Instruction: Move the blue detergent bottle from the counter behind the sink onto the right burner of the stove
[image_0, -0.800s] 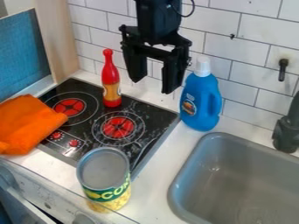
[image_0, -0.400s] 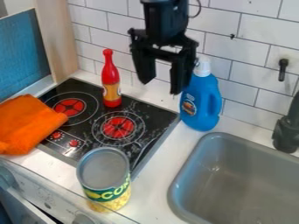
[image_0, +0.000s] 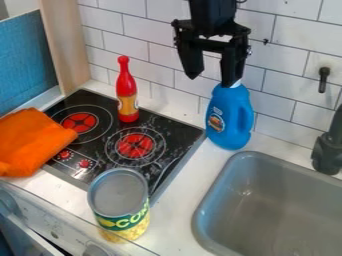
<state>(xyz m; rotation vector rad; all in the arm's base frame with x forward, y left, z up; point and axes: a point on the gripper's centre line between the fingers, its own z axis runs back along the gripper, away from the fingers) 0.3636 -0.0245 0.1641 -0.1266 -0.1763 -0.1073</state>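
Note:
The black gripper (image_0: 211, 82) hangs open at the upper middle, its two fingers pointing down and apart with nothing between them. Its right finger is in front of the white cap of the blue detergent bottle (image_0: 229, 117), which stands upright on the counter between stove and sink; whether they touch I cannot tell. A red bottle (image_0: 127, 91) with a yellowish label stands upright at the back of the black stove top (image_0: 100, 100). At the stove's front corner stands a corn can (image_0: 120, 205). An orange cloth (image_0: 32, 142) lies over the stove's left side.
A grey sink (image_0: 280, 200) takes up the lower right, with a black faucet (image_0: 327, 150) at the right edge. White wall tiles (image_0: 160, 30) rise behind the counter. A blue panel (image_0: 25, 60) and a wooden post (image_0: 67, 45) stand at the left.
From left of the blue bottle, the gripper has moved right and somewhat up in the view, so one finger now overlaps the cap. Everything else has kept its place.

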